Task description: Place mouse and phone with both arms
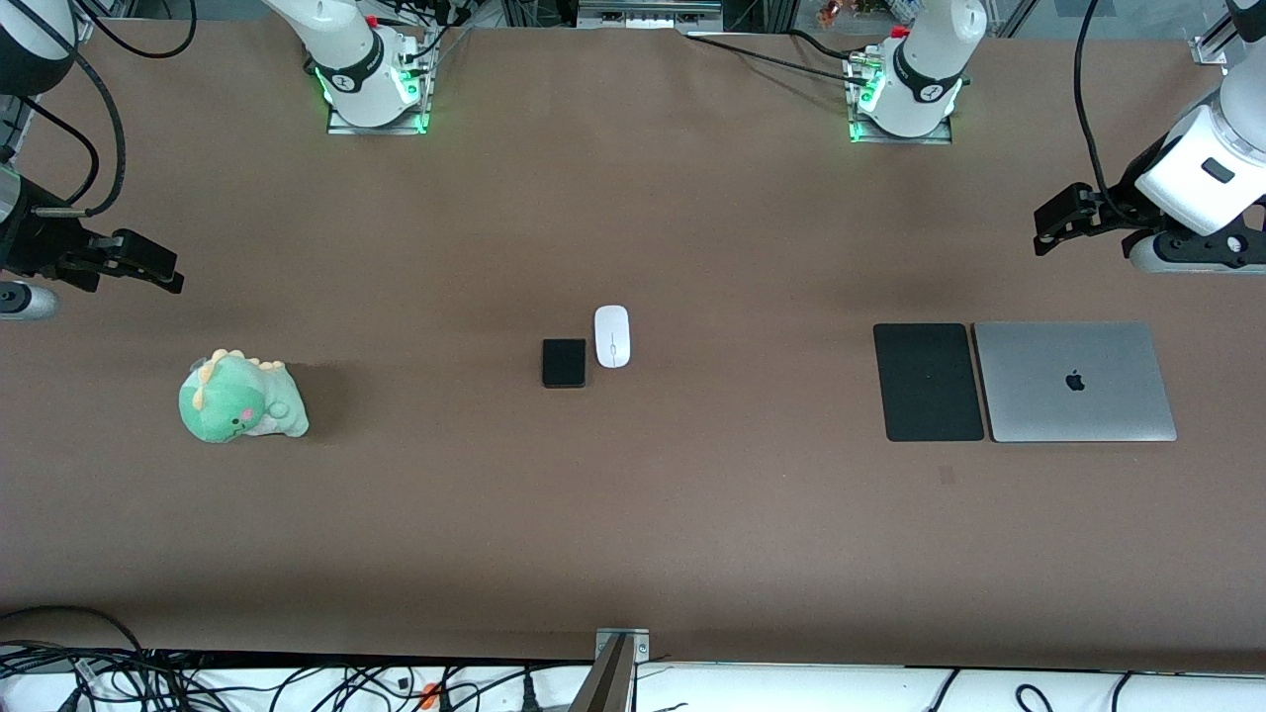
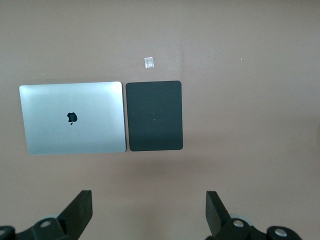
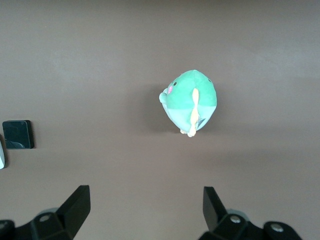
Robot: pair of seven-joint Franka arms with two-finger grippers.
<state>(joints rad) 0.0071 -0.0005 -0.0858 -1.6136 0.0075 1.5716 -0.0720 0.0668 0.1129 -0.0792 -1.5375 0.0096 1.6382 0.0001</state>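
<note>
Your brown surface point(image 1: 633, 514) carries, at its middle, the small matte black slab phone point(image 1: 564, 363) just beside the glossy white oval mouse point(image 1: 612, 336). Both tools, left tool point(image 2: 149, 212) and right tool point(image 3: 145, 211), hang released (nothing held), each over its own end.

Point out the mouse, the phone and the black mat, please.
mouse point(image 1: 612, 336): front view, middle of its white top.
phone point(image 1: 564, 363): front view, centre of its black face.
black mat point(image 1: 928, 382): front view, centre of its surface.
</note>
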